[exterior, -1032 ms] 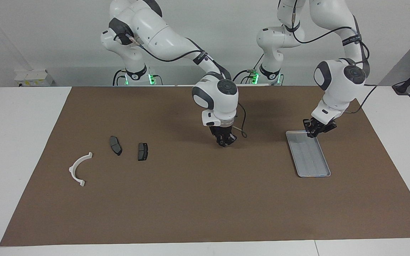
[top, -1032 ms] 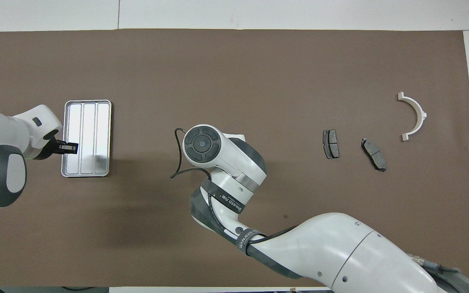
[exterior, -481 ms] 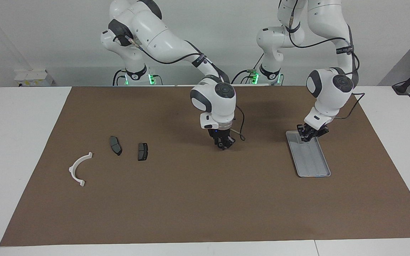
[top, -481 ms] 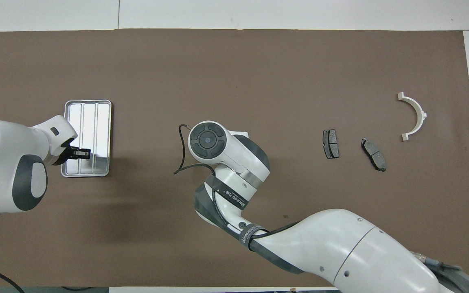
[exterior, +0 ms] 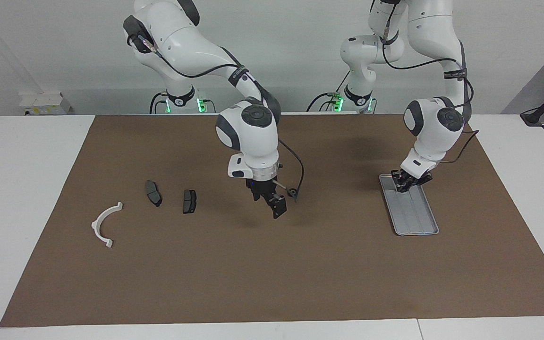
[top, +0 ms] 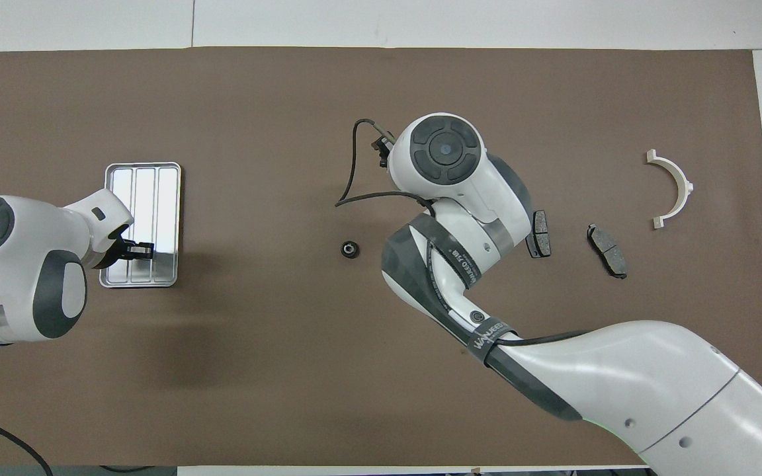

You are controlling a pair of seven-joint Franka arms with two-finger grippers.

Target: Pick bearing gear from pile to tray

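Hanging over the middle of the brown mat (exterior: 253, 274), the right gripper (exterior: 272, 205) points down with its jaws spread and nothing between them. In the overhead view this gripper is hidden under its own white wrist.

Bearing gear (exterior: 292, 192) (top: 350, 249): a small black round piece lying flat on the mat. It sits just beside the right gripper, toward the left arm's end of the table, and is not touched by it. A thin black cable from the right wrist loops down close to the gear.

Tray (exterior: 416, 215) (top: 156, 192): silver-grey, ribbed lengthwise, lying on the mat toward the left arm's end, well apart from the gear. No part is seen in it.

Left gripper (exterior: 406, 183) (top: 143, 250): low over the end of the tray nearer to the robots, tips slightly apart. Whether they touch the tray floor cannot be told from either view.

Remaining pile, toward the right arm's end of the table: two dark grey brake pads (exterior: 153, 193) (exterior: 189, 201), seen from overhead at (top: 606, 250) and (top: 538, 233), lie side by side but apart. A white half-ring bracket (exterior: 96, 222) (top: 685, 188) rests near them, closer to the mat's edge and farther from the robots. All three are flat on the mat.
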